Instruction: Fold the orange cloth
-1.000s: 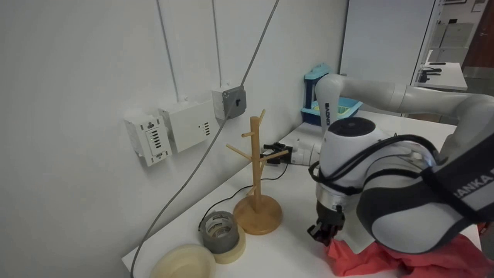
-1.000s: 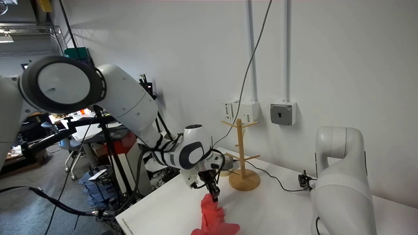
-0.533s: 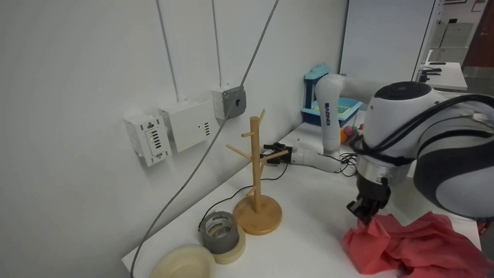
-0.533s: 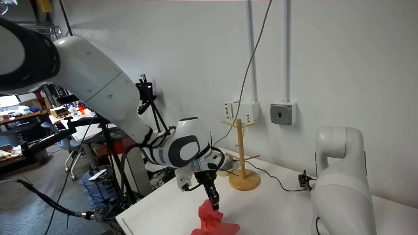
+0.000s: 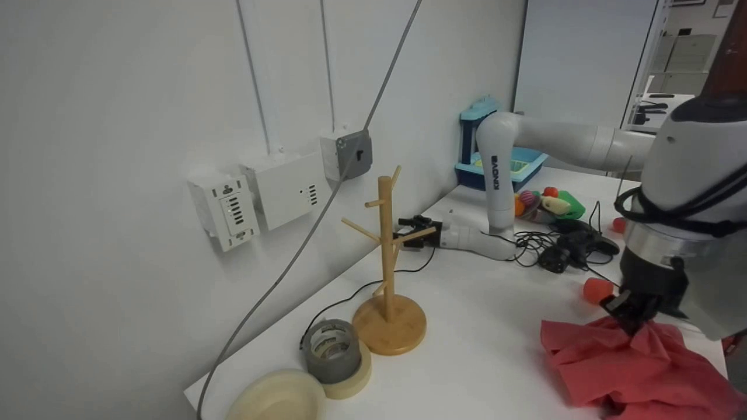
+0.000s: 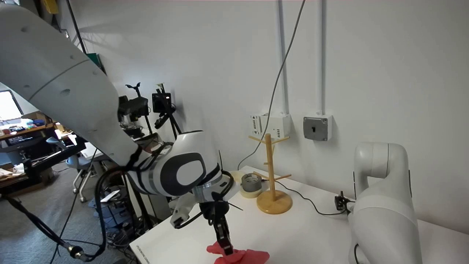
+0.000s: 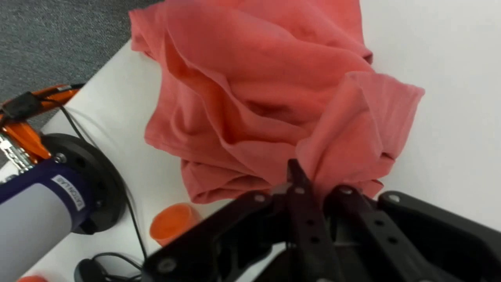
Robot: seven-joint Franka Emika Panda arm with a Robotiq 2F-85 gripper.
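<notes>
cloth (image 7: 258,58), orange and rumpled on the desk (image 5: 467,361), is pinched in your closed fingers (image 7: 307,219); you have just drawn that part inward, so a fold may be forming. a small orange object (image 7: 172,223) stands near its edge.

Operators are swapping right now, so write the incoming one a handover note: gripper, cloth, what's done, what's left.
Gripper: shut on a bunched part of the orange cloth.
Cloth: lies rumpled on the white table, reaching the table's edge in the wrist view. An orange-red cup-like object sits close beside it.
Done: the grip is made. Some layers overlap, but I can't tell whether any is a deliberate fold.
Left: no neat fold shows yet. Probably lay the held part over the rest, release, then straighten the creases.
</notes>
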